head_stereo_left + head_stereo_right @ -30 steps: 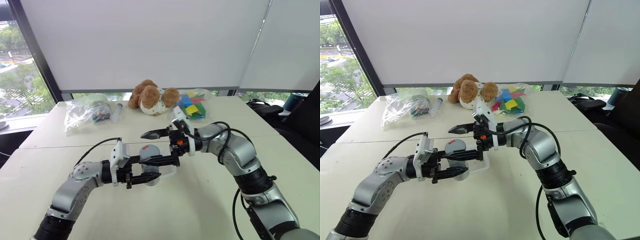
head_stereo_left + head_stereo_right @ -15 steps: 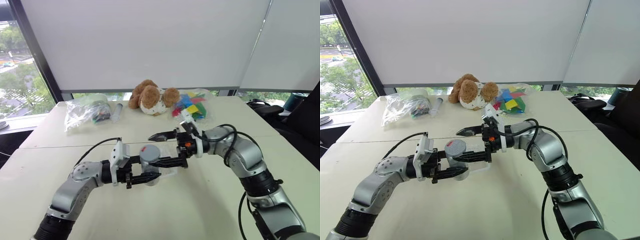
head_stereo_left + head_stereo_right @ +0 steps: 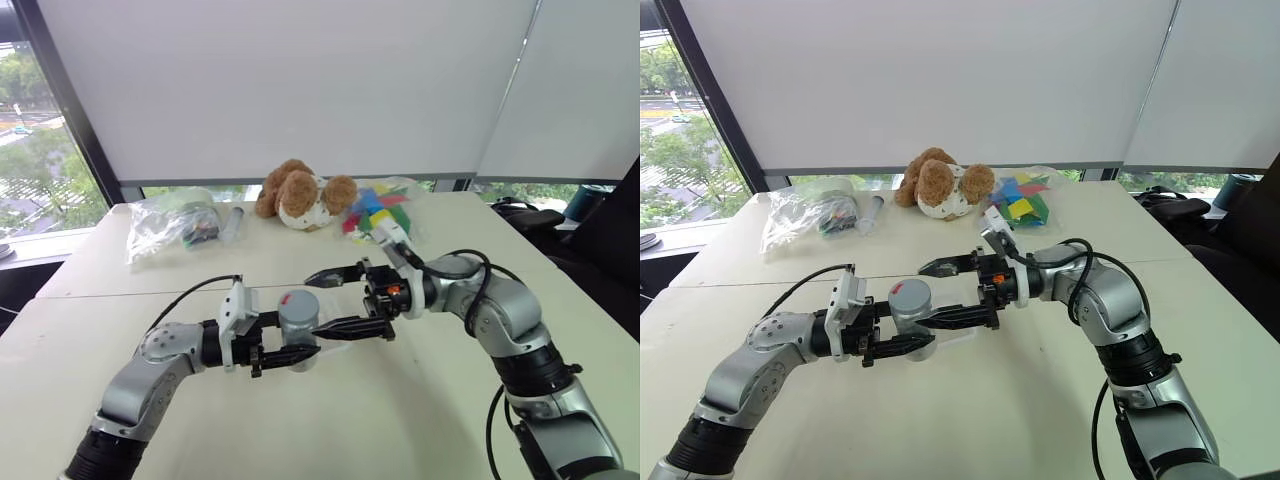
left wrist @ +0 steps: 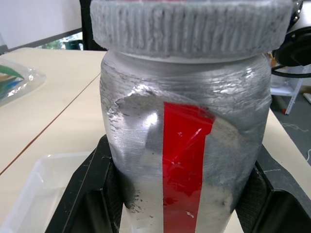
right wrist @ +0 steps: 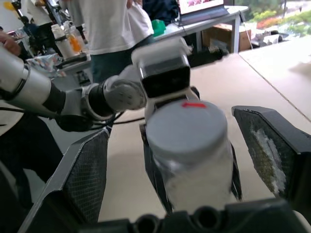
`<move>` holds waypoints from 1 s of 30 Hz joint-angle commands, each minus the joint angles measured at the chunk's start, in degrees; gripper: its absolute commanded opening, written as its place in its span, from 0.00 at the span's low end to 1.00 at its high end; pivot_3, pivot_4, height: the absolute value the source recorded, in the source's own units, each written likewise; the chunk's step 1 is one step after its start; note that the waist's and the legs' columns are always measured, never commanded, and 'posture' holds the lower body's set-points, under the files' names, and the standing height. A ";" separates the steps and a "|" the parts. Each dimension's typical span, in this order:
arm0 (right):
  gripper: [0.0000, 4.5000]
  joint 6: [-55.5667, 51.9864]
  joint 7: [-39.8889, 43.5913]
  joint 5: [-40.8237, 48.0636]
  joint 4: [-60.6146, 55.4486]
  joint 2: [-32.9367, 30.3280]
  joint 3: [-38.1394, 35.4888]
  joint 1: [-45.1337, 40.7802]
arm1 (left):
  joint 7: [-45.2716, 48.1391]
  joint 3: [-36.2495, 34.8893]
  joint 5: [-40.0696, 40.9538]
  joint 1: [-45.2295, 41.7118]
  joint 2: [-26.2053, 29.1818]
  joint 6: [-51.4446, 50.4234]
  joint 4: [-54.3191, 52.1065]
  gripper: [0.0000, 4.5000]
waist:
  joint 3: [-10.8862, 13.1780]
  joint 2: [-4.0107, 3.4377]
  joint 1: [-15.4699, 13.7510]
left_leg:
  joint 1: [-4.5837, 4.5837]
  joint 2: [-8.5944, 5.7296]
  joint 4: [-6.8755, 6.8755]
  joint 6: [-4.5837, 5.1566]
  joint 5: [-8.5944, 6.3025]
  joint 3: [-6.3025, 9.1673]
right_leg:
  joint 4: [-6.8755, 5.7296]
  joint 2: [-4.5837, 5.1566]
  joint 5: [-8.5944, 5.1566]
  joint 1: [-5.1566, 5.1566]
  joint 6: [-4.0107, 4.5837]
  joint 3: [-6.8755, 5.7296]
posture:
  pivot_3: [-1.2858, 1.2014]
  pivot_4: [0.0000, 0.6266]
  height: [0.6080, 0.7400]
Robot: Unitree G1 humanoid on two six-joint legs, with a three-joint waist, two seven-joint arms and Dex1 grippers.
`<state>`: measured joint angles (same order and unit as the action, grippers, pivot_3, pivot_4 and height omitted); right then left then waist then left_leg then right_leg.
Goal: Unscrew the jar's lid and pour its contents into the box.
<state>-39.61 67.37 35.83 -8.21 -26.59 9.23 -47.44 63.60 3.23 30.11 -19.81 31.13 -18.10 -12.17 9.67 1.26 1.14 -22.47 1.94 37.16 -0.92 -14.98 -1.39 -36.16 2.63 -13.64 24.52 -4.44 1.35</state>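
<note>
Silver jar (image 3: 297,322) is held upright over the table by the clamped left claw (image 3: 285,345), while the wide-open right claw (image 3: 345,300) has been drawn back rightward off the still-seated lid (image 5: 187,127), probably for a regrip.

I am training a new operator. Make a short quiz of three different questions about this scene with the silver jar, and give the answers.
1. True or false: the round grey ribbed lid is on the silver-grey jar with the red stripe.
2. Which hand grips the jar: A left hand, B right hand, C neither?
3. Fill in: the right hand's black fingers stand ___ on either side of the lid.

Key: 1 true. 2 A. 3 open, not touching it.
</note>
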 commanded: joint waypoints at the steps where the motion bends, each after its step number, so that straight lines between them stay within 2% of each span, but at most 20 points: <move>1: 0.99 1.54 -3.12 -2.86 -0.37 2.36 1.87 -2.86 | 0.25 -0.60 0.79 0.09 0.12 0.78 -1.96 0.50 | 0.00 0.00 -0.12 | 0.00 0.00 0.00 0.00 0.00 0.01 | 0.00 -0.01 0.00 0.00 0.00 -0.01 | 0.52 0.24 1.00; 15: 0.99 3.38 -2.22 -5.89 3.48 3.43 3.33 -4.89 | -0.01 -0.29 0.87 -0.13 -0.23 0.52 -2.16 0.50 | 0.00 0.00 -0.29 | -0.05 -0.02 0.01 0.00 0.00 0.00 | 0.03 0.04 0.00 0.01 0.00 -0.01 | 0.52 0.24 1.00; 30: 0.99 3.97 3.03 -3.64 3.21 -1.09 0.90 -1.50 | -0.46 -0.42 0.77 0.03 -0.24 0.50 -2.48 0.50 | 0.00 0.00 -0.35 | -0.05 -0.03 0.01 0.00 0.00 -0.01 | 0.04 0.04 0.00 0.01 -0.01 -0.01 | 0.52 0.24 1.00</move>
<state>-36.16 69.78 30.72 -3.05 -27.54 12.12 -48.61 63.36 3.37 30.15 -19.80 30.91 -18.21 -12.27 9.67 1.25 0.79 -22.51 1.92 37.17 -0.92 -14.98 -1.40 -36.12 2.67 -13.64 24.53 -4.45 1.35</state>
